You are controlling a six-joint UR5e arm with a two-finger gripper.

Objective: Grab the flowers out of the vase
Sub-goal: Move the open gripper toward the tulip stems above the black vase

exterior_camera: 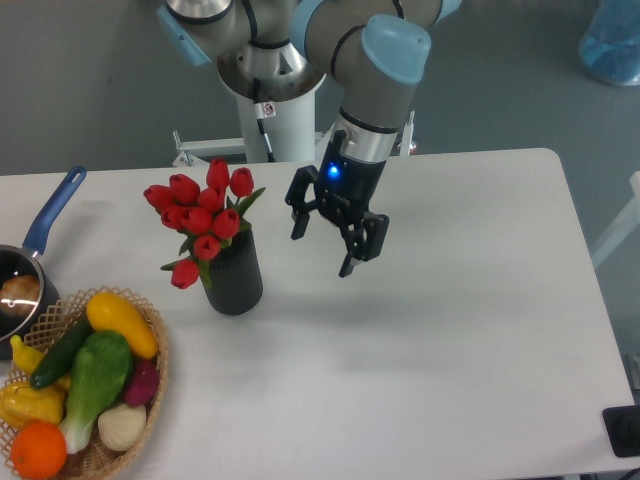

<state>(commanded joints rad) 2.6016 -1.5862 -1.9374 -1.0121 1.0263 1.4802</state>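
The flowers (200, 215), a bunch of red tulip buds with green stems and leaves, stand in the vase (234, 273), a dark ribbed cylinder left of the table's middle. One bud droops over the vase's left side. My gripper (322, 250) hangs open above the table, to the right of the flowers and apart from them, tilted, with nothing between its fingers.
A wicker basket (150, 375) of vegetables and fruit sits at the front left corner. A saucepan with a blue handle (52, 212) lies at the left edge. The arm's white base (272, 120) stands behind the table.
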